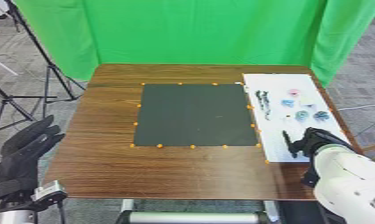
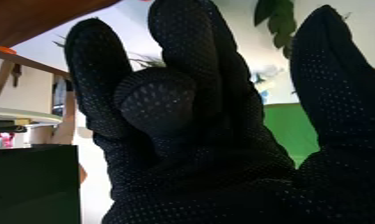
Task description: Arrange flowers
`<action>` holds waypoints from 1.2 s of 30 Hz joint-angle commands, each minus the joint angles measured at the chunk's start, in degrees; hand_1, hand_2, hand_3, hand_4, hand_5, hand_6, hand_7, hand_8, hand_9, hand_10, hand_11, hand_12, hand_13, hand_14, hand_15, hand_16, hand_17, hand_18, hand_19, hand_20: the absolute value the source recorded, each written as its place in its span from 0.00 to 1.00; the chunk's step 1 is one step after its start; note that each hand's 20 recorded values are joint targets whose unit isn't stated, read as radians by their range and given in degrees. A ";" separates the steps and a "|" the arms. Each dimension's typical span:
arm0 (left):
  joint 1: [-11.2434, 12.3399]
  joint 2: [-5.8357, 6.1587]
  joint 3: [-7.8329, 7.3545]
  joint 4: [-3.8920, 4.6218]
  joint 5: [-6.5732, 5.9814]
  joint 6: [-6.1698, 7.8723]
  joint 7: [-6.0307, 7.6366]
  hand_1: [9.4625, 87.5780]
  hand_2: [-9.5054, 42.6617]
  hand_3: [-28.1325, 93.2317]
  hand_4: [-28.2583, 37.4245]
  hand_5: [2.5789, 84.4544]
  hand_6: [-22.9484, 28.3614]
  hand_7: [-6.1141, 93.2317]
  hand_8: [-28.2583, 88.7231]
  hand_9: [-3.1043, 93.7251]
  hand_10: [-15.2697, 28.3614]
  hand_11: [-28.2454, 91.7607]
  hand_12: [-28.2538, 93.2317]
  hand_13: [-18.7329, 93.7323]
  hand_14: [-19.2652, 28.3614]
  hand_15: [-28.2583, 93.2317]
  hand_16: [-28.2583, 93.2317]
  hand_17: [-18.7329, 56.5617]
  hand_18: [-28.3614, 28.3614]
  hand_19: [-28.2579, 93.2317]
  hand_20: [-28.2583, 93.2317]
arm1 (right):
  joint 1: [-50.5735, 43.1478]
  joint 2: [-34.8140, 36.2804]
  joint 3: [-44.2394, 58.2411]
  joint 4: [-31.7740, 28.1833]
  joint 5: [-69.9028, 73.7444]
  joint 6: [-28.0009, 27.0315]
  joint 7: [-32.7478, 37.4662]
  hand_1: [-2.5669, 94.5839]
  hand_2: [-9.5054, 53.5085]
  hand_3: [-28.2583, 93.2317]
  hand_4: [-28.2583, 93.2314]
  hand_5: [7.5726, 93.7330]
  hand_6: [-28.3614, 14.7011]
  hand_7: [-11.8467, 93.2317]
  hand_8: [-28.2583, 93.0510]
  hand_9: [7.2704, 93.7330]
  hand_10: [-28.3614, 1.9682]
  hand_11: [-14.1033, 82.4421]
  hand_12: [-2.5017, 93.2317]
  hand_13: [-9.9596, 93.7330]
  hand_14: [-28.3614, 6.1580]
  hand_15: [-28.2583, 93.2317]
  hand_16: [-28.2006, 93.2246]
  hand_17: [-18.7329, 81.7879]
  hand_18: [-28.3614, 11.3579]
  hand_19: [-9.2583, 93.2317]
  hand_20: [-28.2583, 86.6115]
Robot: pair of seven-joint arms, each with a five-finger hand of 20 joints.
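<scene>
Black-gloved, the right hand (image 1: 318,140) is held at the near end of the white sheet (image 1: 281,150), close to the right edge of the bench (image 1: 95,165). Its fingers are kept partly bent, with the thumb set apart from them. Left hand (image 1: 20,167) is held outside the left edge of the bench, near its near left corner, its fingers loosely extended. Across the middle of the bench a dark mat (image 1: 197,115) is laid, its edges lined with orange markers (image 1: 159,146). Farther along the sheet, small flower heads are spread toward its right edge: teal and blue-grey flowers (image 1: 321,115) nearer, then a pale blue flower (image 1: 288,103), then a pink flower (image 1: 294,92). By the sheet's left edge dark leafy stems (image 1: 264,105) are laid lengthwise. Beyond the far edge of the bench a green curtain (image 1: 210,32) is hung.
</scene>
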 commanded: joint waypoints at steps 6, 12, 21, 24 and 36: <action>-1.24 -1.88 0.13 -0.06 2.10 -1.91 -2.44 0.21 0.30 0.91 0.12 0.43 0.62 0.23 0.14 0.37 0.79 0.54 0.28 0.37 0.95 0.75 0.09 0.12 0.87 0.72 0.25 | 2.38 1.06 -4.86 2.26 -2.36 1.59 2.00 0.35 0.19 0.81 0.07 0.73 0.38 0.36 0.18 0.82 0.27 0.60 0.27 0.88 0.57 0.81 0.42 0.76 0.25 1.00 0.07; -1.42 -1.96 -0.07 -0.03 2.24 -2.15 -2.82 0.21 0.30 0.91 0.12 0.43 0.62 0.23 0.14 0.37 0.79 0.54 0.28 0.37 0.95 0.75 0.09 0.12 0.87 0.72 0.25 | 2.85 2.24 -8.86 3.18 -4.33 1.36 2.74 0.35 0.18 0.81 0.07 0.73 0.38 0.36 0.18 0.82 0.28 0.60 0.27 0.88 0.57 0.81 0.42 0.76 0.25 1.00 0.07; -1.75 -2.21 -0.12 0.12 2.57 -2.69 -3.52 0.21 0.30 0.91 0.12 0.43 0.62 0.23 0.14 0.37 0.79 0.54 0.28 0.37 0.95 0.75 0.09 0.12 0.87 0.72 0.25 | 4.44 2.57 -15.09 5.80 -6.18 0.49 4.44 0.36 0.16 0.81 0.07 0.73 0.39 0.37 0.18 0.82 0.29 0.60 0.27 0.88 0.57 0.81 0.42 0.77 0.26 1.00 0.06; -1.81 -2.44 -0.18 0.16 2.75 -2.92 -3.70 0.21 0.30 0.91 0.12 0.43 0.62 0.23 0.14 0.37 0.79 0.54 0.28 0.37 0.95 0.75 0.09 0.12 0.87 0.72 0.25 | 4.48 2.40 -16.11 6.62 -6.39 0.36 4.82 0.37 0.14 0.81 0.07 0.73 0.39 0.37 0.18 0.82 0.29 0.60 0.27 0.88 0.58 0.81 0.42 0.76 0.26 1.00 0.06; -2.69 -3.72 -0.50 0.28 4.07 -3.94 -5.03 0.21 0.30 0.91 0.12 0.43 0.62 0.23 0.14 0.37 0.79 0.54 0.28 0.37 0.95 0.75 0.09 0.12 0.87 0.72 0.25 | 5.68 1.12 -19.95 10.14 -7.43 -0.41 5.19 0.40 0.10 0.82 0.07 0.74 0.42 0.42 0.17 0.83 0.34 0.62 0.27 0.89 0.60 0.81 0.41 0.77 0.27 1.00 0.06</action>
